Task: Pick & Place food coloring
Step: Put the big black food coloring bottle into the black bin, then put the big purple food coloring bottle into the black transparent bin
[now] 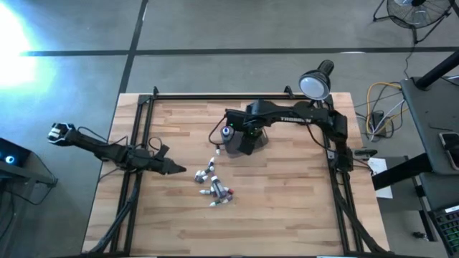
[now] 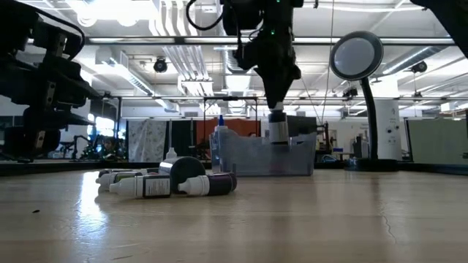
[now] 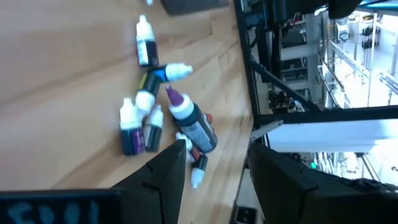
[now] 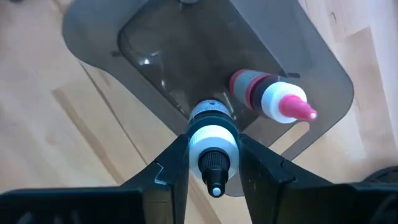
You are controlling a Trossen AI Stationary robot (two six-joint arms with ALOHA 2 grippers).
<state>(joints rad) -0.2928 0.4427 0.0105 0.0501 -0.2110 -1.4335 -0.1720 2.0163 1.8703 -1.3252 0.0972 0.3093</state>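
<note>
Wooden table (image 1: 287, 208) — bearing a smoky-grey tub (image 1: 237, 145), scattered food-coloring bottles (image 1: 215, 188) and a lamp (image 1: 315, 84).

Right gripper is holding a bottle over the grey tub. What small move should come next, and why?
Probably lower a little and open. The right gripper is shut on a dark-tipped bottle directly above the tub, where a pink-capped bottle already lies, so release should drop it inside.

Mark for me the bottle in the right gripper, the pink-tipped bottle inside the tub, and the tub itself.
held bottle (image 4: 212, 144), right wrist view, on its white collar.
pink-tipped bottle (image 4: 281, 102), right wrist view, on its white shoulder.
grey tub (image 4: 326, 71), right wrist view, on its rim.
</note>
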